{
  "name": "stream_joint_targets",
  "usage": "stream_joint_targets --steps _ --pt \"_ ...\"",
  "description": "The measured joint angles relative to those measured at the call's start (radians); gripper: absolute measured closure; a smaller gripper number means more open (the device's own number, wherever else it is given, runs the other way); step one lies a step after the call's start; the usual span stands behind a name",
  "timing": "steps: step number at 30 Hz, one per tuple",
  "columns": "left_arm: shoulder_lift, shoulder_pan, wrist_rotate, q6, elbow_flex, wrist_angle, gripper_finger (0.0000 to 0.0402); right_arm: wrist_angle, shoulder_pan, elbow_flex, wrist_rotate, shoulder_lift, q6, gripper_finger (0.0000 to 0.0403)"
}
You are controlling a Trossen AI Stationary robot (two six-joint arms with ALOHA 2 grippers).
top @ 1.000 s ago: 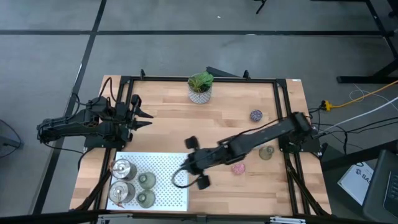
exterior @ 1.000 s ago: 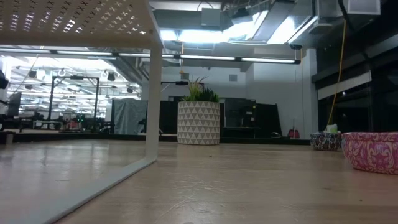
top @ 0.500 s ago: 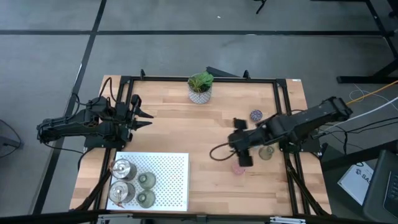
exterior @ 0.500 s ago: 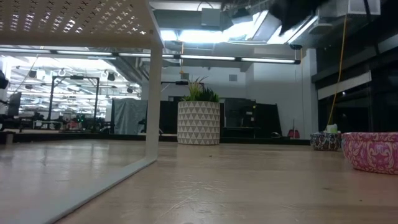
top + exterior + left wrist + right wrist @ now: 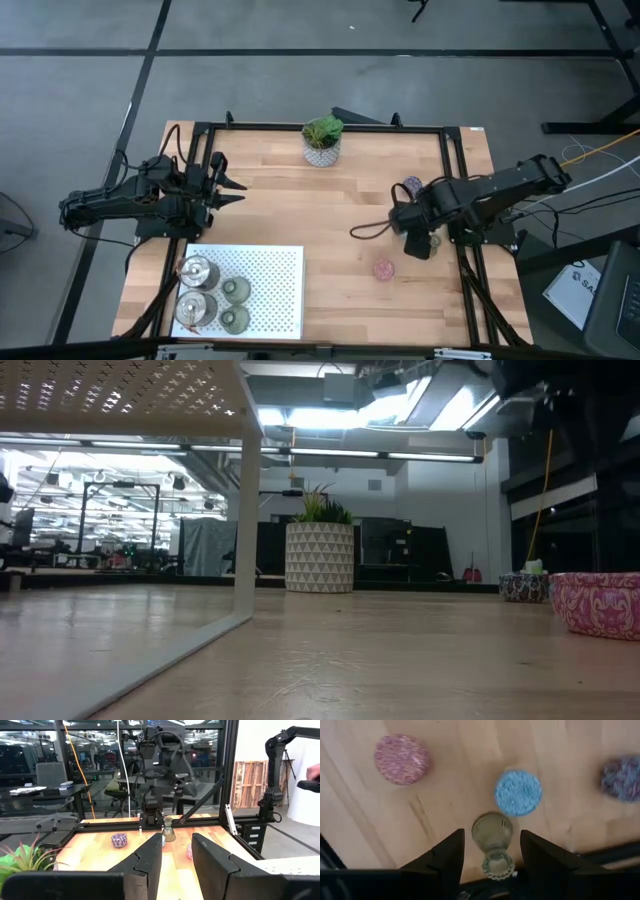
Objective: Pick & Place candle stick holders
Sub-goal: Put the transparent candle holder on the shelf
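Olive-grey holder (image 5: 429, 246) stood near the table's right edge under the right gripper (image 5: 418, 240), far from the idle, part-open left gripper (image 5: 232, 192). From the right wrist, open fingers (image 5: 447, 857) straddled the upright holder (image 5: 492, 837), axis vertical, empty; blue holder (image 5: 518, 792) just beyond.

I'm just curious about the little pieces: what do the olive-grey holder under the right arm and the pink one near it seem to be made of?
The olive-grey holder, below the right tool, looks like tinted glass: it is see-through, with the wood showing through it and glints on its rim. The pink holder looks matte and mottled, perhaps glazed ceramic or patterned glass; the pictures leave that open.
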Motion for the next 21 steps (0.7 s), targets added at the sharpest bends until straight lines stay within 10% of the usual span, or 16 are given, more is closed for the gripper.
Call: stream_joint_targets --steps 21 --pt "0.0 0.0 0.0 0.0 0.0 0.0 0.0299 -0.054 -0.015 -0.126 0.015 -0.06 0.058 0.021"
